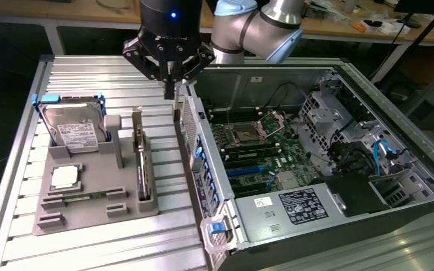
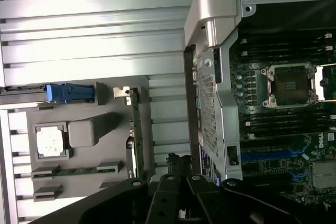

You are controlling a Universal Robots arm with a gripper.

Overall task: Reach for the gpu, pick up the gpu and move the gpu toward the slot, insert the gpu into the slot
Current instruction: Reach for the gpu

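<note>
The gpu (image 1: 142, 169) is a thin dark card standing on edge in a grey holder (image 1: 89, 212), its metal bracket at the far end. My gripper (image 1: 170, 93) hangs shut and holding nothing above the table, behind the card's far end and close to the rear wall of the open computer case (image 1: 202, 169). In the wrist view the gpu (image 2: 135, 129) shows edge-on, to the left of the closed gripper (image 2: 178, 160). The slot (image 1: 246, 169) is a long blue strip on the green motherboard inside the case; the slot (image 2: 268, 155) is also in the wrist view.
The holder also carries a silver hard drive (image 1: 70, 127) with blue rails, a processor chip (image 1: 65, 176) and a green memory stick (image 1: 89, 196). Inside the case sit the processor socket (image 1: 246, 134), black memory slots, cables and a power supply (image 1: 307, 203).
</note>
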